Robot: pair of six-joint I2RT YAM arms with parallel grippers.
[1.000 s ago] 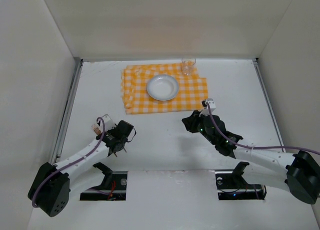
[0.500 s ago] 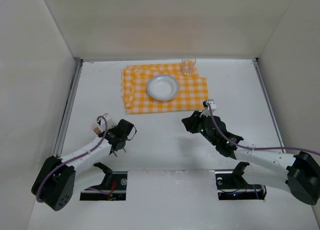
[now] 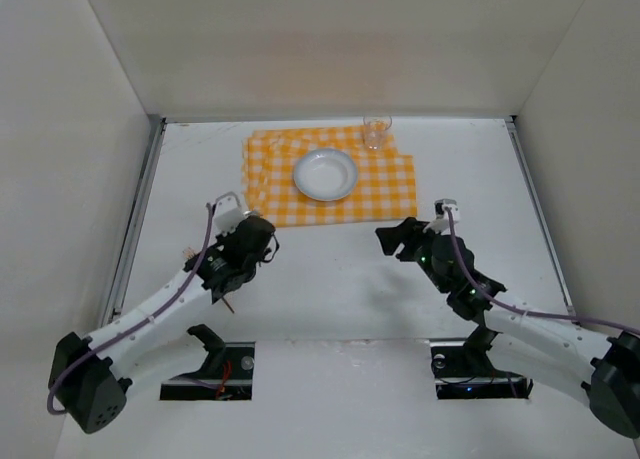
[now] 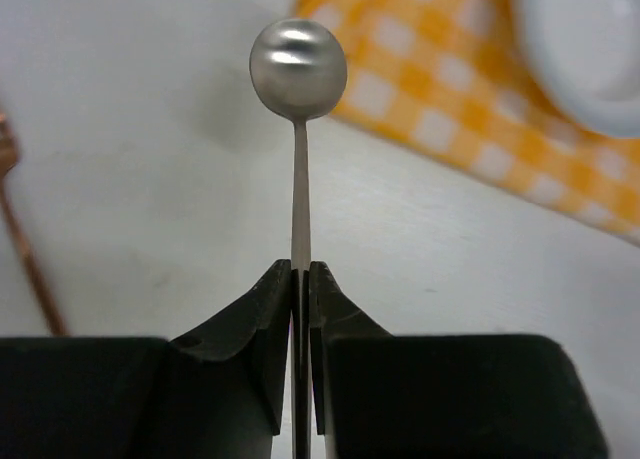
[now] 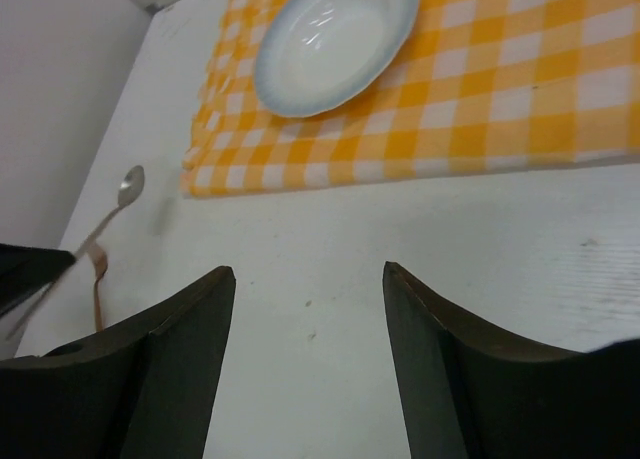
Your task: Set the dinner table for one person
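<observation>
dinner table (image 3: 330, 279) is the white surface, mostly bare. orange checked cloth (image 3: 385, 191) lies at its far middle as the place mat. right gripper (image 5: 308, 269) hovers near the cloth's near edge, jaws spread wide, nothing in them. left gripper (image 4: 301, 271) is clamped tight on a spoon (image 4: 298, 74) by the handle, bowl pointing toward the cloth's left corner, likely to be laid beside the plate (image 3: 325, 174) centred on the cloth. glass (image 3: 376, 132) stands at the cloth's far edge. copper fork (image 4: 28, 254) lies on the table, left of the spoon.
</observation>
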